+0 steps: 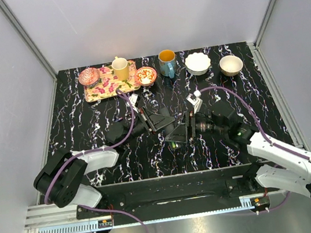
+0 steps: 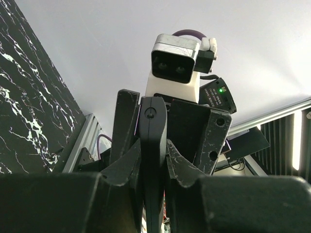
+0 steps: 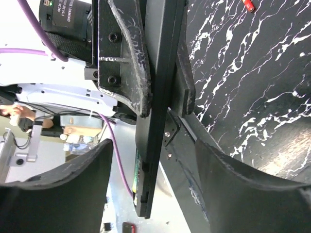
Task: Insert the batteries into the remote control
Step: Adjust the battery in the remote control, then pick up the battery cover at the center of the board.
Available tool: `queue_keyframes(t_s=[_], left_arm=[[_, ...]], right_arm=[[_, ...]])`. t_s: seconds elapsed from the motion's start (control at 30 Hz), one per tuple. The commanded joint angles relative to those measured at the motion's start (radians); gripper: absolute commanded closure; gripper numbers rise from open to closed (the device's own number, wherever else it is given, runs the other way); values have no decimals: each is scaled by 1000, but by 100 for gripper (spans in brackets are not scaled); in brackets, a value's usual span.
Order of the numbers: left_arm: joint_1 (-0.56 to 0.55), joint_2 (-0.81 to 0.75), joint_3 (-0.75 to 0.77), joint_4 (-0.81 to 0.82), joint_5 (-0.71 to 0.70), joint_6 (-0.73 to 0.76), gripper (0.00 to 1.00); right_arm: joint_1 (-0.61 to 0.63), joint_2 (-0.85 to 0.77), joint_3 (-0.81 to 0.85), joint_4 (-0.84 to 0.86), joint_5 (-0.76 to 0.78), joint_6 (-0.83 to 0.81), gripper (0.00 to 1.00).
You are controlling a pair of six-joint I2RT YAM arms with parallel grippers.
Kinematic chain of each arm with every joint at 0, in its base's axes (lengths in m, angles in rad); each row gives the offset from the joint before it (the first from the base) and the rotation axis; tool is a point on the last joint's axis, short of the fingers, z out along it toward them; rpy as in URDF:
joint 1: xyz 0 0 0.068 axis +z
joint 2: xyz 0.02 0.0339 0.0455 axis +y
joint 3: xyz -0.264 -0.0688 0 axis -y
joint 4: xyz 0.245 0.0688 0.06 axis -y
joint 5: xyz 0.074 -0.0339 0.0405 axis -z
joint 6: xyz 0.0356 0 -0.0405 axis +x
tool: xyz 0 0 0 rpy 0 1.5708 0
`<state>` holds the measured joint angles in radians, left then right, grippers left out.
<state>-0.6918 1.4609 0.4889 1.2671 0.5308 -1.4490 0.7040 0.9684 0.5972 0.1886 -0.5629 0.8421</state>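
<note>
Two left fingers (image 2: 124, 167) are pinching the remote control (image 2: 153, 128) on its flat faces, with the left gripper (image 2: 153, 162) closed tight on it. Both fingers of the right gripper (image 3: 153, 194) are standing wide apart on either side of the same bar, touching and gripping nothing. We are seeing the remote, seemingly off the table, on the arm-base side of the teal mug (image 1: 166, 63) and well apart from it, where the two wrists are meeting. Its long axis is running front to back, across the line between the wrists. Its narrow edge is facing the right wrist camera, and its free end is pointing at the front edge of the table. We are judging it light, stiff and slick-shelled. It is best taken across the broad faces near mid-length, clear of the battery slot, since a pinch at the tip would be letting it pivot. We are not making out the batteries plainly in any view.
</note>
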Motion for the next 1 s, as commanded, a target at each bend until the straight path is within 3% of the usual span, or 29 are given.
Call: queue_keyframes(t_s=[0.0, 0.07, 0.2, 0.3, 0.4, 0.43, 0.5, 0.67, 0.97], left_arm=[[6, -20, -4, 86, 0, -8, 100], [14, -20, -13, 91, 0, -8, 100], [47, -25, -39, 104, 1, -14, 100], [96, -46, -76, 110, 0, -13, 100], [147, -89, -113, 65, -11, 7, 100], [158, -121, -131, 40, -17, 19, 100], [176, -164, -147, -67, -46, 68, 100], [179, -329, -136, -389, -80, 223, 100], [181, -502, -197, -515, -98, 291, 100]], right_arm=[[-18, -17, 61, -34, 0, -46, 19], [-35, -43, 91, -112, 11, -76, 10], [-47, -97, 235, -349, 67, -242, 5], [-47, -155, 300, -527, 228, -337, 4], [-47, -181, 283, -627, 496, -316, 6], [-47, -172, 273, -676, 658, -293, 7], [-47, -85, 256, -731, 849, -240, 9], [-55, 255, 297, -788, 946, -262, 18], [-150, 582, 435, -759, 980, -328, 29]])
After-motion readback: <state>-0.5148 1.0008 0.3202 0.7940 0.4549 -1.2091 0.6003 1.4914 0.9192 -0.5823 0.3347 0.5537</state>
